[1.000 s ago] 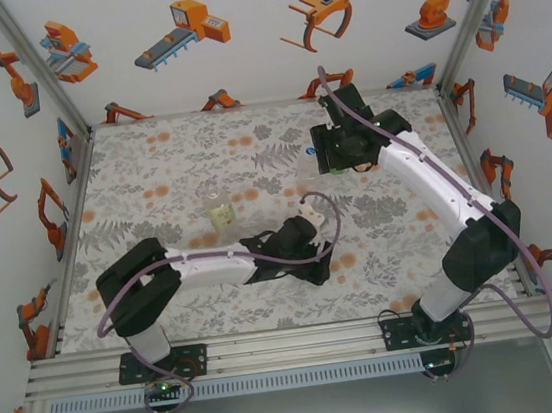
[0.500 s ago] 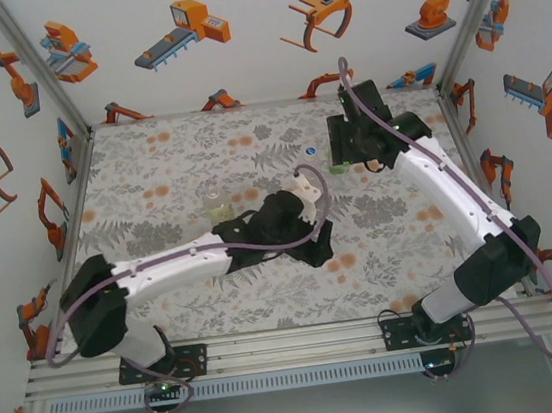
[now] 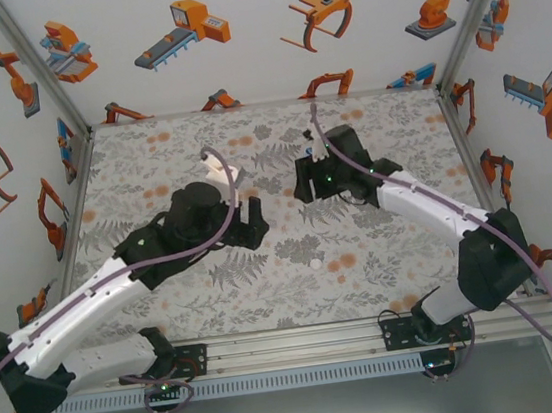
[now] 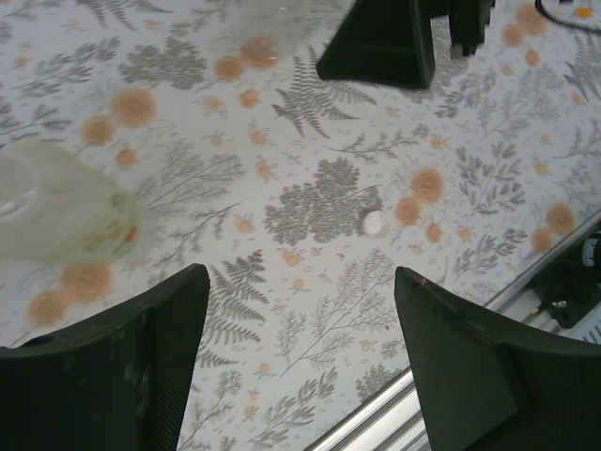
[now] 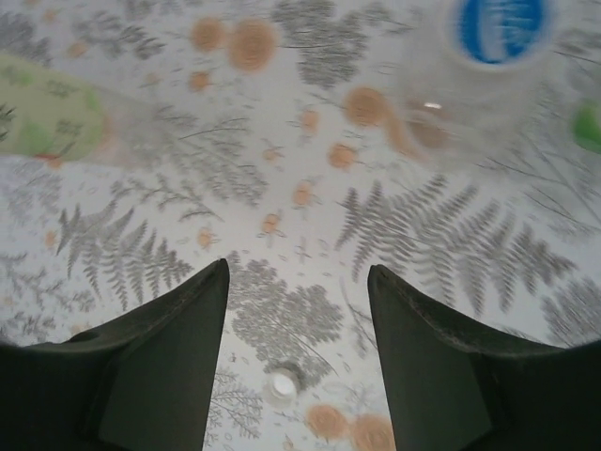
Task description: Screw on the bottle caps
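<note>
Jaws spread wide on both, nothing held: L gripper [image 4: 300, 282] w/ bottle cap [image 4: 375, 223] just beyond its gap at 1 o'clock, yellowish bottle [image 4: 56, 211] at 9; R gripper [image 5: 299, 272] w/ white cap [image 5: 281, 384] between its fingers at 6 o'clock.

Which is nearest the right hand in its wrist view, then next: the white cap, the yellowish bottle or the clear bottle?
1. white cap: nearest, low in the view, between the fingers of the right hand.
2. yellowish bottle, upper left, and clear bottle, upper right: both clearly farther off, but too close to call between them.
</note>
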